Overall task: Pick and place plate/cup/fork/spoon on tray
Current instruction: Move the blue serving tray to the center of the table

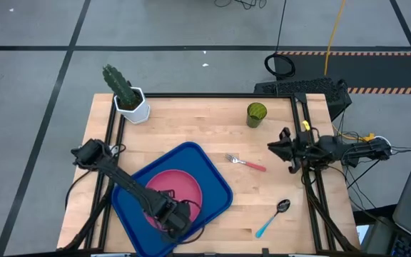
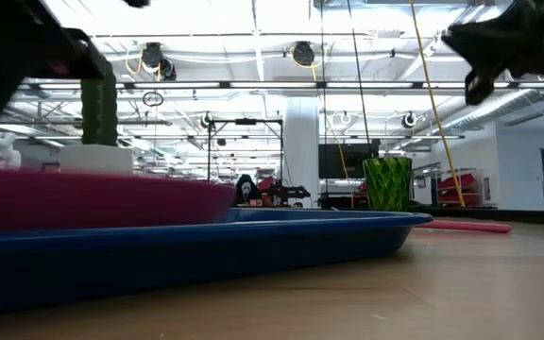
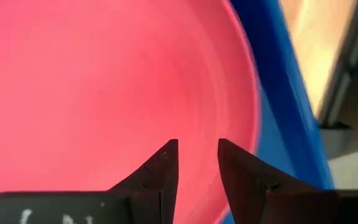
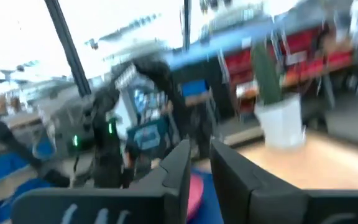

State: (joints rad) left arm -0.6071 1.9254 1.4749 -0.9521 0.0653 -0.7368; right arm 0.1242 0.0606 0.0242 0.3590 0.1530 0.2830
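Note:
The pink-red plate (image 1: 175, 194) lies flat inside the blue tray (image 1: 212, 178) at the table's near left. My left gripper (image 3: 197, 155) points down over the plate's near part (image 3: 104, 93), open, with nothing between its fingers. At the table's right side my right gripper (image 1: 273, 148) hangs raised and points left. Its fingers (image 4: 182, 165) stand a narrow gap apart and hold nothing. The green cup (image 1: 255, 113) stands upright at the far right. The pink-handled fork (image 1: 246, 163) and the blue-handled spoon (image 1: 273, 218) lie flat on the wood right of the tray.
A white hexagonal pot with a cactus (image 1: 130, 100) stands at the far left corner. Black frame rails (image 1: 312, 193) run along the table's left and right sides. Bare wood lies between the tray, the cup and the fork.

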